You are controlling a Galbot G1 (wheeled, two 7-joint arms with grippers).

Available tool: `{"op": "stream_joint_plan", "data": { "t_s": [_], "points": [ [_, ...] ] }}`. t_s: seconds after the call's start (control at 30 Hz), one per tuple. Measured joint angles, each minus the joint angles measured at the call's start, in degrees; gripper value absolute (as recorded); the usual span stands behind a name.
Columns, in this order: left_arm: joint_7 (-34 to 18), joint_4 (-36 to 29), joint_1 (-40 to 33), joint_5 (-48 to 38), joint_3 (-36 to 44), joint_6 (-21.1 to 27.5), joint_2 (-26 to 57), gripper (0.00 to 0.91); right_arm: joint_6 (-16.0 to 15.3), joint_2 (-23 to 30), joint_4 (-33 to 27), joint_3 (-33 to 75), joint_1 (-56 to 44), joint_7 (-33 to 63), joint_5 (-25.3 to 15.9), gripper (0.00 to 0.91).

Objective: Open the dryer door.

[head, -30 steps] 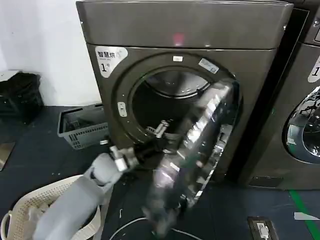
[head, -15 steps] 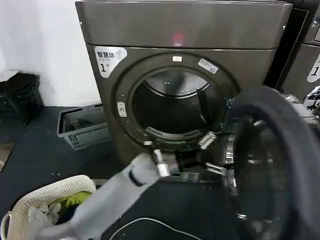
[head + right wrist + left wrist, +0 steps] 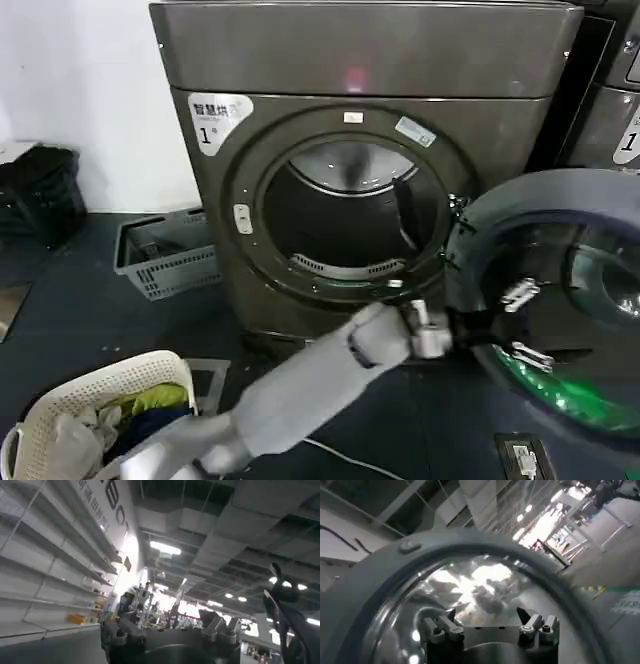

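- The left gripper [image 3: 520,325], at the end of the long grey left arm [image 3: 310,385] reaching across the front of the machine, has its 2 fingers spread apart against the inner face of the door; nothing sits clamped between them, so it looks like pushing contact, not a grasp.
- In the left wrist view the same gripper [image 3: 487,625] shows both fingers parted, facing the bulging glass.
- The dryer door [image 3: 560,300], a large round porthole with a grey plastic inner ring and dark tinted glass bowl, stands swung wide to the right of the opening, its inner side turned toward the camera, hinged at the right edge of the round opening.
- The dark grey dryer [image 3: 360,60] shows its drum mouth [image 3: 345,220] fully exposed.
- Judged from this, the opening step is nearly complete; the next move calls for easing the fingers off the glass and drawing the arm back without dragging the door shut.
- The right gripper [image 3: 170,630] points up at a ceiling and shelving, apparently parked; whether its fingers are open I cannot tell.
- The door's right rim is cut off at the frame edge, and green reflections blur its lower glass.
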Motion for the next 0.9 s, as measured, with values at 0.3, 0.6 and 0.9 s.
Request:
{"op": "stream_joint_plan", "data": {
  "t_s": [0.3, 0.6, 0.9],
  "points": [
    [-0.16, 5.83, -2.28, 1.13, 0.76, -0.13, -1.35, 0.907, 0.62, 0.06, -2.22, 1.71, -1.35, 0.14, 0.26, 0.907],
    [-2.73, 12.16, -3.24, 5.48, -0.04, 0.67, -1.35, 0.907, 1.37, 0.43, -2.07, 1.85, -1.44, 0.61, 0.71, 0.907],
    [-5.45, 11.54, -2.81, 5.42, -0.40, 3.86, -1.36, 0.907, 2.57, 1.47, -1.33, 0.26, -0.22, 0.72, -0.52, 0.907]
  ]
}}
